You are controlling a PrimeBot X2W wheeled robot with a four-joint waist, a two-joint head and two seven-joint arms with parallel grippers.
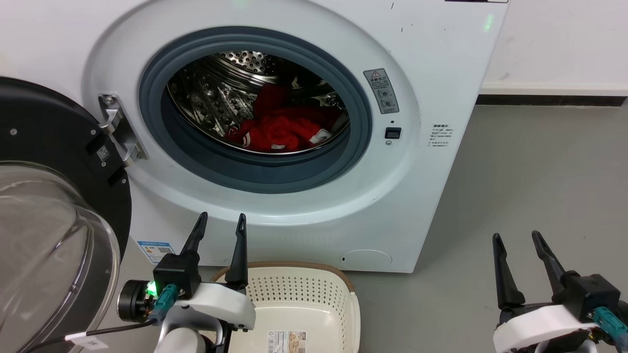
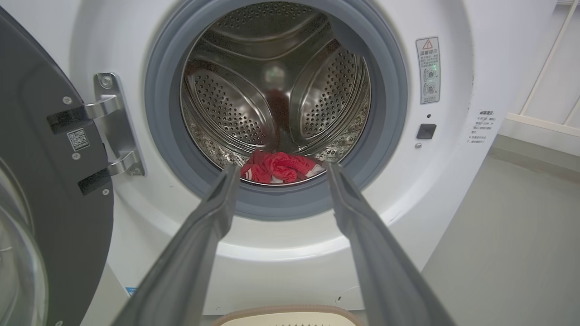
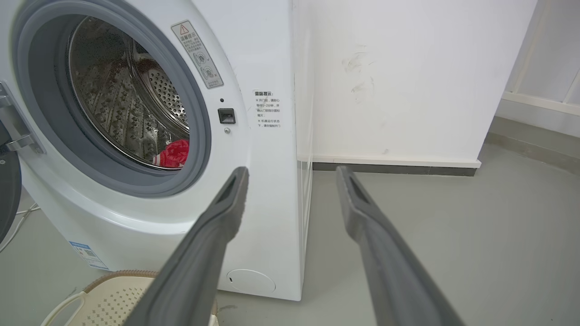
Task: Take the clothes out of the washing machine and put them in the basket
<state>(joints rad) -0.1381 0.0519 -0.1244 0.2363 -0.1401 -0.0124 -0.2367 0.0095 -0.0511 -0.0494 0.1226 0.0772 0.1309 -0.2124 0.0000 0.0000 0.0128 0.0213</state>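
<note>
The white washing machine (image 1: 441, 68) stands with its black-framed glass door (image 1: 44, 220) swung open to the left. Red clothes (image 1: 282, 130) lie bunched at the bottom of the steel drum, also visible as clothes (image 2: 278, 167) and clothes (image 3: 174, 154). The cream basket (image 1: 299, 294) sits on the floor in front of the machine and holds no clothes. My left gripper (image 1: 221, 223) is open, hanging over the basket's left rim, below the porthole. Open and holding nothing, my right gripper (image 1: 515, 240) hovers over the floor to the right of the machine.
Grey floor (image 1: 539, 186) stretches right of the machine, up to a white wall with a dark baseboard (image 1: 552, 100). The open door's hinge (image 1: 117, 130) juts out at the porthole's left. A cable (image 1: 98, 333) trails from my left wrist.
</note>
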